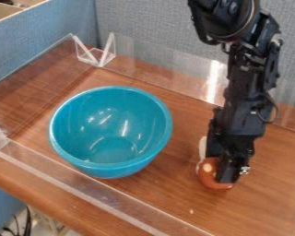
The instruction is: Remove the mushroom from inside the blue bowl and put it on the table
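The mushroom (212,177), reddish-brown cap with a pale spot, rests low on the table (279,198) to the right of the blue bowl (111,129). The bowl stands empty at centre left, glossy turquoise inside. My gripper (224,167) points straight down over the mushroom, its dark fingers on either side of it. The fingers hide the gaps, so I cannot see whether they still press the mushroom or stand off it. The arm rises from there toward the top right.
Clear acrylic barriers run along the table's front edge (76,177) and back edge (199,64), with a clear triangular stand (96,48) at the back left. A grey partition wall stands behind.
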`<act>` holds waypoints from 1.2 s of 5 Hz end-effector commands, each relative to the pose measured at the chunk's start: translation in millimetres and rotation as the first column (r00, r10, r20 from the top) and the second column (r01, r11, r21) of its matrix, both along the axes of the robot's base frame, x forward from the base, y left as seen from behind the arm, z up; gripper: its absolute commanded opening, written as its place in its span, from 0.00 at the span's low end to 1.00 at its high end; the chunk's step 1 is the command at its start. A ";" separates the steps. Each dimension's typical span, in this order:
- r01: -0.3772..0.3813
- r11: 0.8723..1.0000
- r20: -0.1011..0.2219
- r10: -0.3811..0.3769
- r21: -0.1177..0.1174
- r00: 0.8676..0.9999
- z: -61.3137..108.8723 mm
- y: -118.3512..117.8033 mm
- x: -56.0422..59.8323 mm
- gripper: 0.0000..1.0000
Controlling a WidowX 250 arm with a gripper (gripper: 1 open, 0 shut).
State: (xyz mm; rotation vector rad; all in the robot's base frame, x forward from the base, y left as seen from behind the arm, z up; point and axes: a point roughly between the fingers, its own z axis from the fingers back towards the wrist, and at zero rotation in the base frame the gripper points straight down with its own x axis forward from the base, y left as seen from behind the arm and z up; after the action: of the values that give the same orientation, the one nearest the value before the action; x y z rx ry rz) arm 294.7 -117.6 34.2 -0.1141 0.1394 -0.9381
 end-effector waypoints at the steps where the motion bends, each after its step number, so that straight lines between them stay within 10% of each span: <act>1: -0.018 1.000 0.041 0.019 -0.019 0.999 18.9 10.2 10.3 1.00; 5: -0.202 0.977 0.077 0.206 -0.065 0.975 51.6 28.4 13.4 1.00; 6: -0.198 0.977 0.082 0.204 -0.072 0.975 63.3 32.5 14.9 0.00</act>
State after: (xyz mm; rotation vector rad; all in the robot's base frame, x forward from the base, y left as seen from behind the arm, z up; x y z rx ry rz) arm 300.2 -84.8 69.5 -0.1585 0.1128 -0.7399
